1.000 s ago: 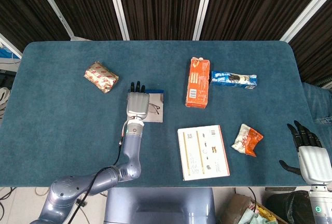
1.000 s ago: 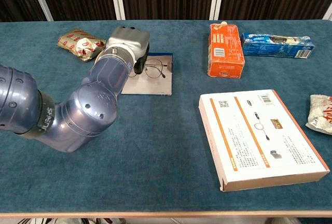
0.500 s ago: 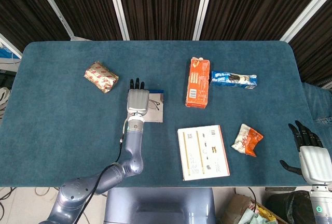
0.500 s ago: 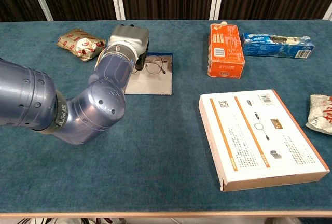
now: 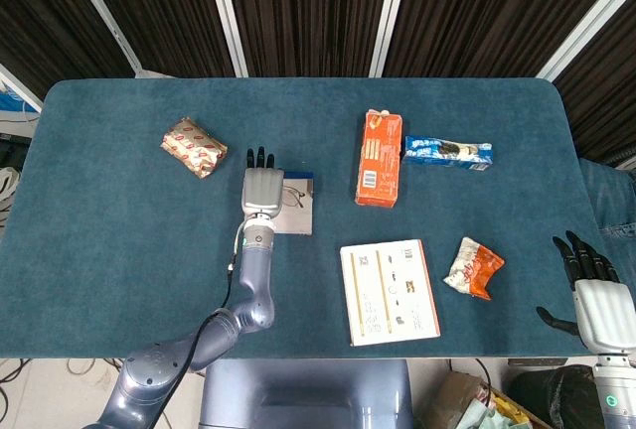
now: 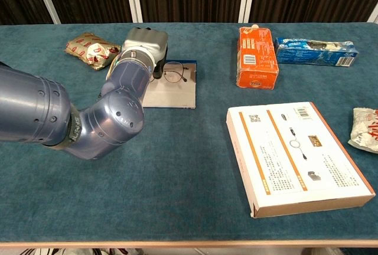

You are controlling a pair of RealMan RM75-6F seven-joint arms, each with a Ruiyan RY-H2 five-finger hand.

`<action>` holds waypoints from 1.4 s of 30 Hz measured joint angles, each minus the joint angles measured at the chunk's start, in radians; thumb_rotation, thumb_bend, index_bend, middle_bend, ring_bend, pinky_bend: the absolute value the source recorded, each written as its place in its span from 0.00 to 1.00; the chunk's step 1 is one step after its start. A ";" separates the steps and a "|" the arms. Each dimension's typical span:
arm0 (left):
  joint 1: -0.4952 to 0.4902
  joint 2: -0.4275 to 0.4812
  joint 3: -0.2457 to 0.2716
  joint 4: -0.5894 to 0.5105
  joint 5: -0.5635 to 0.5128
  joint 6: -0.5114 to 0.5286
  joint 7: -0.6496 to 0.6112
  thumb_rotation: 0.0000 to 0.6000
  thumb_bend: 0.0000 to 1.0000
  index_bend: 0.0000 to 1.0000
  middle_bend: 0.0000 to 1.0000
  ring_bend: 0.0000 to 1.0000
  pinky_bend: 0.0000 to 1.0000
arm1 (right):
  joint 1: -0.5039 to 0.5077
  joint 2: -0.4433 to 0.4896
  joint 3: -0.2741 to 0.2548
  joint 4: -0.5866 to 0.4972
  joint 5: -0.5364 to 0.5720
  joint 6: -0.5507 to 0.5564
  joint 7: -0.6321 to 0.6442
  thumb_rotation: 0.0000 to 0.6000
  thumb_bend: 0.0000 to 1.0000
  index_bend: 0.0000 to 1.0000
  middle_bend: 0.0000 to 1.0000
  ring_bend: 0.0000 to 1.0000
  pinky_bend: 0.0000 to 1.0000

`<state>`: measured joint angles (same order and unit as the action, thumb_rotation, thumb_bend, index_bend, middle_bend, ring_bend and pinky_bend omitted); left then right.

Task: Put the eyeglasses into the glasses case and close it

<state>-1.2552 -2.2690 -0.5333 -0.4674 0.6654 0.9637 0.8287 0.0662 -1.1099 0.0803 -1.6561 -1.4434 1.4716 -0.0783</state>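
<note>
While the left hand (image 5: 262, 191) grips the eyeglasses (image 6: 173, 75) over the flat open glasses case (image 6: 177, 94), thin frames could slip free; right hand (image 5: 600, 302) idles, fingers spread.

- The left hand (image 5: 262, 189) reaches farther across the blue surface than a second ago, toward the far edge.
- The thin wire-framed eyeglasses (image 6: 172, 75) sit slightly farther back on the flat grey glasses case (image 6: 175, 92).
</note>
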 measured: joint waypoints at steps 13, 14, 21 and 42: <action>-0.017 0.000 0.017 0.014 -0.063 -0.002 0.017 1.00 0.43 0.43 0.18 0.02 0.05 | 0.000 0.003 0.002 -0.007 0.012 -0.007 0.003 1.00 0.20 0.06 0.03 0.10 0.16; -0.018 0.000 0.022 0.014 -0.066 0.000 0.017 1.00 0.43 0.40 0.18 0.02 0.05 | 0.000 0.003 0.002 -0.007 0.012 -0.007 0.003 1.00 0.20 0.06 0.03 0.10 0.16; -0.015 0.000 0.050 -0.013 -0.072 0.032 0.017 1.00 0.43 0.28 0.16 0.01 0.05 | 0.000 0.003 0.003 -0.007 0.011 -0.006 0.005 1.00 0.20 0.06 0.03 0.10 0.16; 0.156 0.230 0.125 -0.486 0.069 0.186 0.037 1.00 0.43 0.20 0.16 0.01 0.05 | 0.002 -0.002 0.002 -0.007 0.013 -0.010 -0.005 1.00 0.20 0.06 0.03 0.10 0.16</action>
<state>-1.0988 -2.0386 -0.4081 -0.9532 0.7346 1.1498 0.8661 0.0681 -1.1123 0.0827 -1.6635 -1.4304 1.4614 -0.0832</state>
